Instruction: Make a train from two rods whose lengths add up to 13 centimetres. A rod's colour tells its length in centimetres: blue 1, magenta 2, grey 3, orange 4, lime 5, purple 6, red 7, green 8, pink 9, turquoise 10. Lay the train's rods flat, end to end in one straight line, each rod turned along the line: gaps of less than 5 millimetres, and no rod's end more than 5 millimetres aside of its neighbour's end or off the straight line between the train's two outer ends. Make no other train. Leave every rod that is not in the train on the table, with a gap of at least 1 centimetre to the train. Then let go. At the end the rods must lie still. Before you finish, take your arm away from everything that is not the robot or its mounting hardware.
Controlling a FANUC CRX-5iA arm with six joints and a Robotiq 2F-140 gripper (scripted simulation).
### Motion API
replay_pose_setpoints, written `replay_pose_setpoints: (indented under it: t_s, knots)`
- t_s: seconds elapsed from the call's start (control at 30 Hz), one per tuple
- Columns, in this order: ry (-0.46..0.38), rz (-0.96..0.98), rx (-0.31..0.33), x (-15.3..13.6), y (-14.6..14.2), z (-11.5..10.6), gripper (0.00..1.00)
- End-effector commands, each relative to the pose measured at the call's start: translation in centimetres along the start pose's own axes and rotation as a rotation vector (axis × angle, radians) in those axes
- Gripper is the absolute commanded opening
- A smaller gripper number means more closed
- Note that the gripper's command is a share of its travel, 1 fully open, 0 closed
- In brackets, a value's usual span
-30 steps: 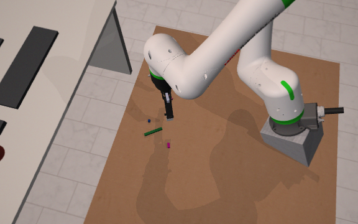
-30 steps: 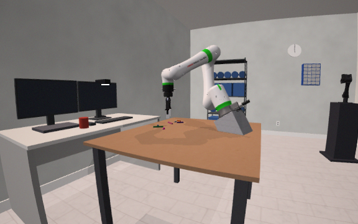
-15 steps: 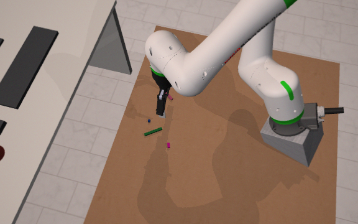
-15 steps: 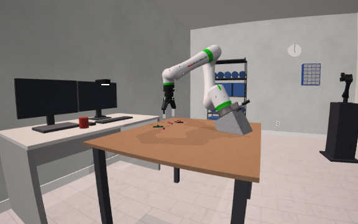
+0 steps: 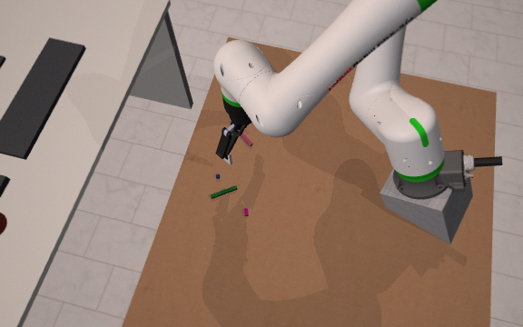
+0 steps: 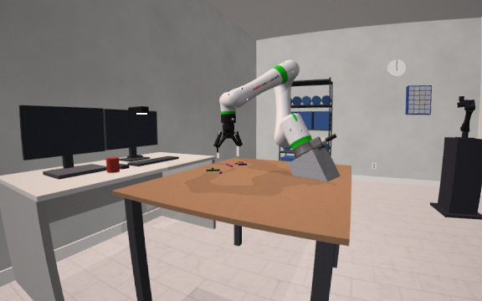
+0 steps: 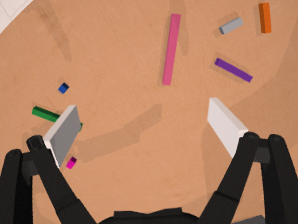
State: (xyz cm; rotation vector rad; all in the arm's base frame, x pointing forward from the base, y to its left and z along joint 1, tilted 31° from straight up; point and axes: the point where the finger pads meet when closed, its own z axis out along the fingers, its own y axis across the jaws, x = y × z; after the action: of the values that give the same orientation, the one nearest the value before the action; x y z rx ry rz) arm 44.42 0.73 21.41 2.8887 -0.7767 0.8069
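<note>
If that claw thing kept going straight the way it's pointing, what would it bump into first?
Probably the wooden table top: the open gripper points down, apparently beside the pink rod, though depth is unclear.

One each of blue (image 5: 218,176) (image 7: 63,88), green (image 5: 223,192) (image 6: 212,170) (image 7: 45,114), magenta (image 5: 246,212) (image 6: 220,172) (image 7: 71,163), pink (image 5: 246,139) (image 6: 229,165) (image 7: 171,49), purple (image 6: 243,164) (image 7: 233,70), grey (image 7: 231,25) and orange rods (image 6: 240,162) (image 7: 265,18)

An office-like robotics lab is being shown: monitors (image 6: 63,133) are being kept beside a robot arm (image 5: 330,59) (image 6: 258,85).
</note>
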Motion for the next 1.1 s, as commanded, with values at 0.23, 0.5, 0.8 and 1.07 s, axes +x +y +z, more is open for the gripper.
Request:
replay_pose_setpoints:
  t_s: [0.23, 0.5, 0.8, 1.07]
  knots:
    - [0.015, 0.390, -0.003, 0.4, 0.9, -0.1, 1.00]
    - [0.016, 0.626, -0.001, 0.6, 1.4, -0.1, 1.00]
    - [0.018, 0.914, 0.003, 0.9, 2.1, -0.2, 1.00]
    - [0.018, 1.052, 0.004, 1.1, 2.4, -0.2, 1.00]
